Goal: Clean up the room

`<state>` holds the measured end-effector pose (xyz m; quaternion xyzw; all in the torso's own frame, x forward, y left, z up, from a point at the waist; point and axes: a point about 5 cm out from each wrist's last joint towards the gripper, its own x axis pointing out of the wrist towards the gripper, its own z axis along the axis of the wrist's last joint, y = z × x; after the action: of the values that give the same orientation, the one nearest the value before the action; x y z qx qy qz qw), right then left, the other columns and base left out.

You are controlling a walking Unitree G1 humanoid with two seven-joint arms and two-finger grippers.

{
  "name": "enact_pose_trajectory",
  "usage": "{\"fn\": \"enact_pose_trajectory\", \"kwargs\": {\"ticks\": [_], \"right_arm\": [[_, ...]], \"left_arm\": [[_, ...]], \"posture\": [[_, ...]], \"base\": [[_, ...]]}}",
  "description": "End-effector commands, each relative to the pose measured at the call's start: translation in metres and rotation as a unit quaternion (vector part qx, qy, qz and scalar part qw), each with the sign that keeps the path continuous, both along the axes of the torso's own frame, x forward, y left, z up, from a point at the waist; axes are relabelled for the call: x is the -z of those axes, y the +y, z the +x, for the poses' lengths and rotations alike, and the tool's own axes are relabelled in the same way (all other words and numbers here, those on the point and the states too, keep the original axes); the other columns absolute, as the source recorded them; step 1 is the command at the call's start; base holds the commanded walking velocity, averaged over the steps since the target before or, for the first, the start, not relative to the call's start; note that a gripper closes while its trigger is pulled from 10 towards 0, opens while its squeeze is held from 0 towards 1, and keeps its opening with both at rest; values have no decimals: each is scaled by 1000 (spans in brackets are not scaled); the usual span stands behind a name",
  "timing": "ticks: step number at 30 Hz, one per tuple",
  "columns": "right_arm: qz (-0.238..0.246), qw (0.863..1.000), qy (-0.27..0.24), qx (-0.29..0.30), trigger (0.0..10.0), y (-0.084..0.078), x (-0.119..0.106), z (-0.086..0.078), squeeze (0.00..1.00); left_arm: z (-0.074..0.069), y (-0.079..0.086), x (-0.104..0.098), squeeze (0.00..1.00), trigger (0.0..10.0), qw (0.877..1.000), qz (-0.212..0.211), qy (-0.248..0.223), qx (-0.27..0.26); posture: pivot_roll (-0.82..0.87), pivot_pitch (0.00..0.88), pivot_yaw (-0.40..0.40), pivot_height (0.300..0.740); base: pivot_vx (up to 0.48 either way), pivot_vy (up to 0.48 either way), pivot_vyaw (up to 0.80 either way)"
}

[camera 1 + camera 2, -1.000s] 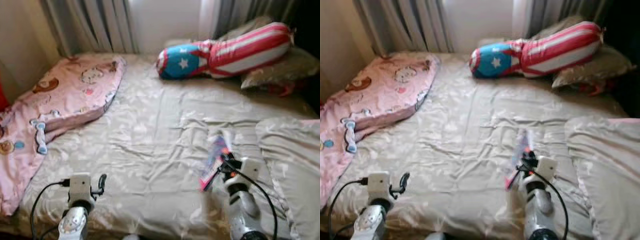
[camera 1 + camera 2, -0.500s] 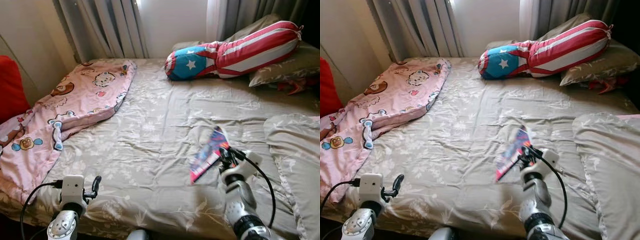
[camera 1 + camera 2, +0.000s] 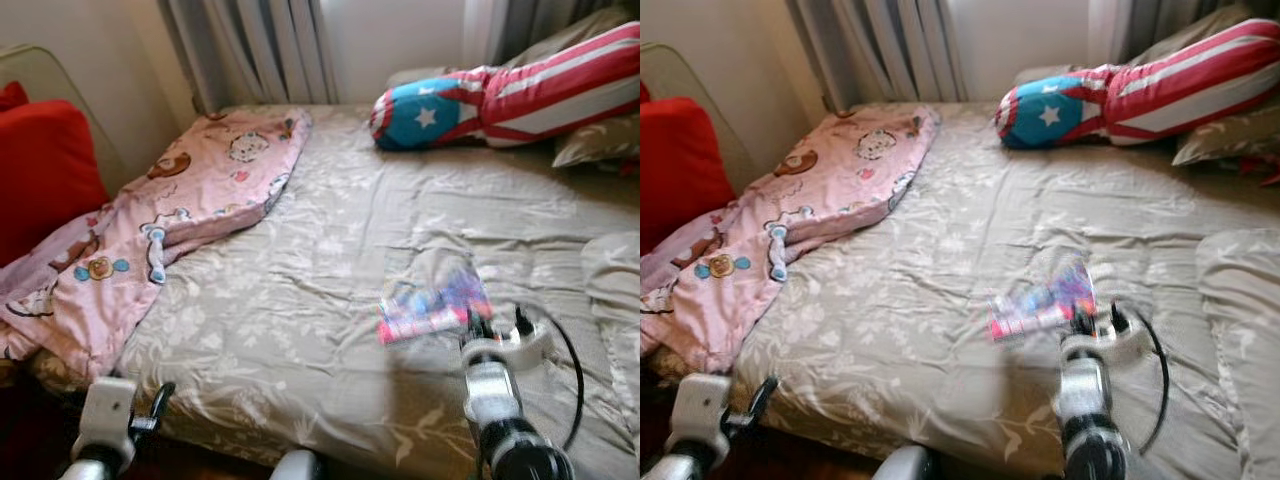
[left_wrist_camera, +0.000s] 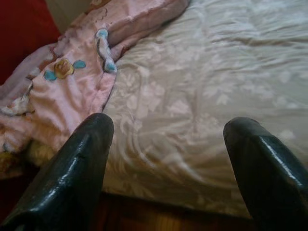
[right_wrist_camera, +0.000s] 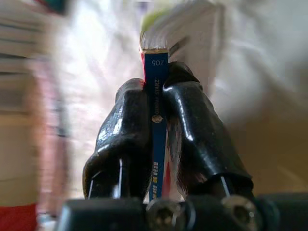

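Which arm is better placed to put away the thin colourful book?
The right. Its right gripper is already shut on the thin colourful book, held above the beige floral bedsheet. The left gripper is open and empty, raised at the bed's near edge beside the pink cartoon blanket.

The middle of the bed (image 3: 300, 300) lies open, bare wrinkled sheet from the near edge up toward the curtains. A pink blanket (image 3: 170, 230) heaps along the left side, a red cushion (image 3: 45, 170) beyond it. The striped bolster (image 3: 510, 95) bars the far right, and grey pillows (image 3: 1240, 290) crowd the right edge.
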<state>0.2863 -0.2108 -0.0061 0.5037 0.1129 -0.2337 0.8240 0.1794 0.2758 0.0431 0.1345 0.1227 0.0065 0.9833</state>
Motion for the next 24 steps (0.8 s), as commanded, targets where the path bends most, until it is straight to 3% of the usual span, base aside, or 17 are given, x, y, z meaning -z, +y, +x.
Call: {"fn": "enact_pose_trajectory", "kwargs": {"ticks": [1,6,8,15,19,20,21,24], "right_arm": [[14,1000,22,6,10000,4,5,-3,0],[24,999,38,30,10000,1,13,-13,0],[30,996,59,57,10000,-4,21,-24,0],[29,992,73,97,10000,-20,24,-34,0],[27,991,71,106,10000,-28,25,-37,0],[27,991,71,106,10000,-28,25,-38,502],[24,992,69,106,10000,-30,24,-38,773],[25,991,67,109,10000,-31,24,-38,733]], "left_arm": [[-2,13,-13,0,10000,1000,18,-5,-8],[-12,14,-16,0,10000,1000,24,11,-1],[-19,14,-19,0,10000,999,36,27,9],[-14,13,-20,0,10000,998,41,35,13],[-18,11,-19,0,10000,998,38,41,13],[-18,11,-19,0,10000,998,38,41,12],[-20,11,-19,0,10000,998,38,43,11],[-19,11,-18,0,10000,998,39,44,10]], "posture": [[315,79,168,655],[318,84,181,655],[314,74,194,655],[305,89,205,655],[305,93,205,655],[305,93,205,655],[305,96,204,655],[309,102,201,655]], "base": [[0,0,0],[0,0,0],[0,0,0],[0,0,0],[0,0,0],[0,0,0],[0,0,0],[0,0,0]]}}
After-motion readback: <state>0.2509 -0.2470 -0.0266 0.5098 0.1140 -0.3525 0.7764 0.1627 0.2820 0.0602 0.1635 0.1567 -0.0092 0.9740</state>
